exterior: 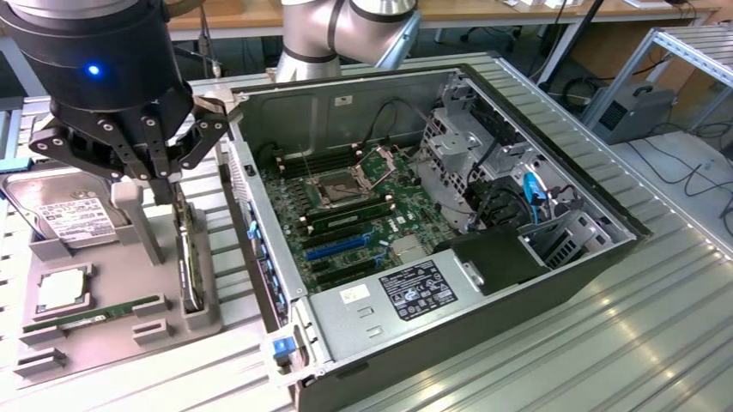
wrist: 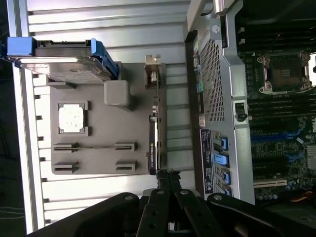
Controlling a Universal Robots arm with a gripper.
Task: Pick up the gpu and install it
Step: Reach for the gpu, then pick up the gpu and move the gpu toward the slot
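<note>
- Presently, one gripper (exterior: 167, 194) (wrist: 168, 174) hangs over the tray (exterior: 115, 336) (wrist: 106, 129), its fingers drawn narrow, almost together.
- One gpu (exterior: 189, 257) (wrist: 154, 128) stands edge-on in the tray's slot, just under the gripper; whether the fingers touch it is hard to make out.
- One hard drive (exterior: 69, 219) (wrist: 64, 70), one processor chip (exterior: 63, 290) (wrist: 72, 118) and one memory stick (exterior: 98, 313) (wrist: 94, 146) also sit in the tray.
- One open case (exterior: 343, 99) (wrist: 217, 98) lies beside the tray on the table (exterior: 572, 343).

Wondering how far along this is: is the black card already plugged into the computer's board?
No, the gpu stands on edge in the grey holder beside the case, outside it.
</note>
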